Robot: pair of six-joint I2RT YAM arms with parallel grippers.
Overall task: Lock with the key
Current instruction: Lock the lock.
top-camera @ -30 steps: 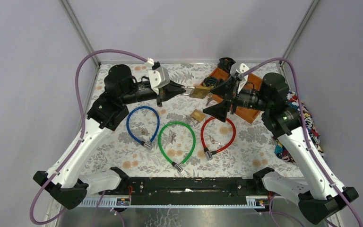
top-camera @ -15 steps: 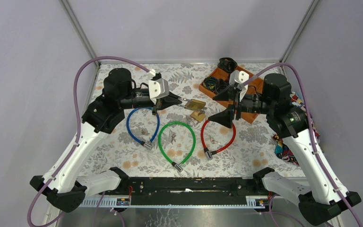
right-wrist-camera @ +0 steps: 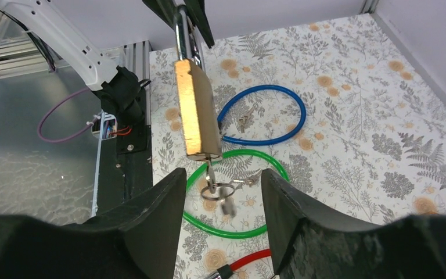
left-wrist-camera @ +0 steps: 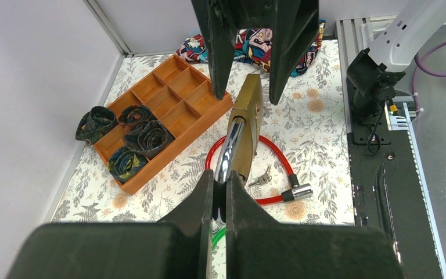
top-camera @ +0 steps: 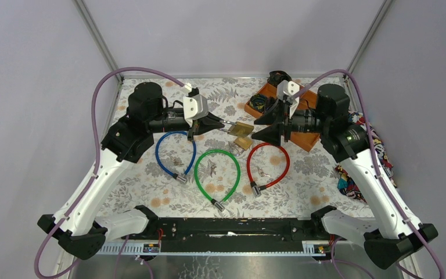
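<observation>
Now straddling the key (right-wrist-camera: 209, 170) under the padlock (right-wrist-camera: 196, 110), pinched by its shackle above mid-table in the tightly closed left gripper (left-wrist-camera: 219, 185); right gripper (right-wrist-camera: 222, 174) half-open, holding nothing. Next: pinch key, turn.

Three cable locks on the bench (top-camera: 139, 192): blue cable lock (top-camera: 175, 132), green cable lock (top-camera: 216, 150), red cable lock (top-camera: 267, 144). Two brass padlocks: raised padlock (top-camera: 243, 127), flat padlock (top-camera: 243, 143). One wooden tray (left-wrist-camera: 177, 87), far right. Four dark rolls (left-wrist-camera: 151, 136) (three inside the tray, one just beyond its far end). Four key sets (right-wrist-camera: 211, 180): one hanging from the raised padlock, one inside the blue loop, one inside the green, one inside the red. One patterned cloth (top-camera: 347, 185), right edge.
</observation>
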